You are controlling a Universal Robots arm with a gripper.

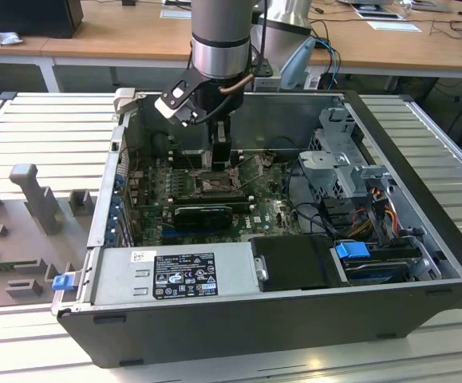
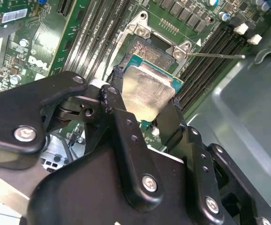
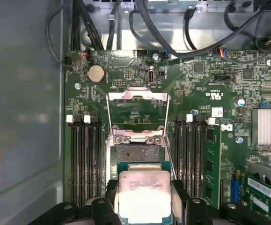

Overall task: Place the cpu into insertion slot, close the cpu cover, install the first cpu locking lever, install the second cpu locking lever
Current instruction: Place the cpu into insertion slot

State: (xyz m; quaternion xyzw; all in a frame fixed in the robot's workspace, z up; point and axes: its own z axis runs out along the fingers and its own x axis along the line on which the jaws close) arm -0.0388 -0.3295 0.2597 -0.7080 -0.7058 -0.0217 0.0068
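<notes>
Claw [image 2: 147, 110] is clenched on the cpu [image 3: 143, 196], w/ black fingers [image 2: 121, 117] pinching two opposite edges, so the pale metal top is bare & faces up in both wrist views. The chip hangs over the near part of the insertion slot [image 3: 137, 153] and is not seated yet; the dark contact field shows beyond its green edge. It looks held roughly level & square to the socket rim, prob. so it can go straight down w/o scraping the contacts. The cpu cover [image 3: 137, 110] lies flipped open on the far side of the socket, w/ green board visible thru its window. A thin wire locking lever [image 2: 217, 55] stands out to the side, so nothing blocks the opening. In the exterior view the arm [image 1: 221, 48] reaches down into the open PC case [image 1: 406, 207], which lies on its side on a slatted worktop [image 1: 55, 120]; that puts the board flat & facing up for a vertical approach. Hard to make out:
- the near half of the socket is under the chip & fingers
- the gap btwn chip & socket can't be judged
- corner marks/notches vs the socket keys are too fine to tell
- the 2nd lever isn't clear
</notes>
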